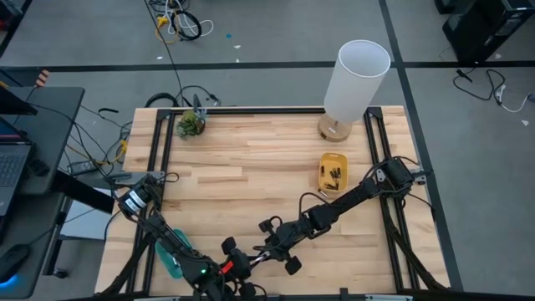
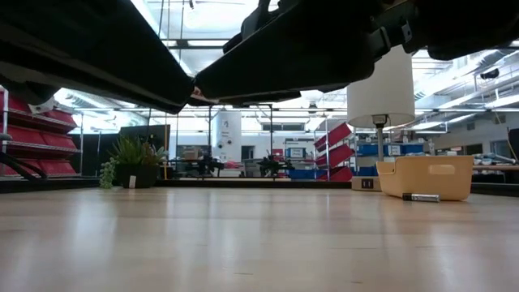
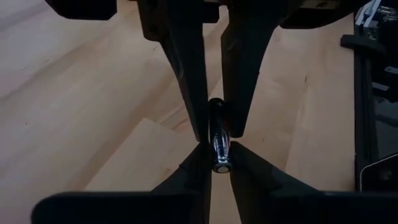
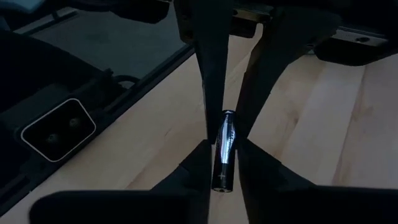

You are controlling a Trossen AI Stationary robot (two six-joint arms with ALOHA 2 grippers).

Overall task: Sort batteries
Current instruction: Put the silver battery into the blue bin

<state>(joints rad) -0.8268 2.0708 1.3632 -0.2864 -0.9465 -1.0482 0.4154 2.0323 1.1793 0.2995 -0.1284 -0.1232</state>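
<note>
A dark, shiny battery (image 3: 218, 140) is held in the air between both grippers over the table's near edge, near the middle. My left gripper (image 3: 219, 152) is shut on one end and my right gripper (image 4: 224, 146) on the other; in the high view they meet tip to tip at the left gripper (image 1: 244, 259) and the right gripper (image 1: 266, 248). The yellow tray (image 1: 333, 172) on the right holds several batteries. One more battery (image 2: 421, 197) lies on the table before the yellow tray (image 2: 426, 177). The teal tray (image 1: 171, 255) is partly hidden under my left arm. My left gripper pinches the battery's near end (image 3: 222, 163) between its two fingertips, with the fingers lying along the battery. The battery is lifted clear of the table. My right gripper pinches the opposite end (image 4: 222, 175) between its two fingertips, also along the battery's length, coming at it from the table's right.
A white lamp (image 1: 355, 79) stands on its wooden base at the far right corner, just behind the yellow tray. A small potted plant (image 1: 191, 124) sits at the far left corner. Bare wood lies across the table's middle (image 1: 251, 176). Black rails run along both sides.
</note>
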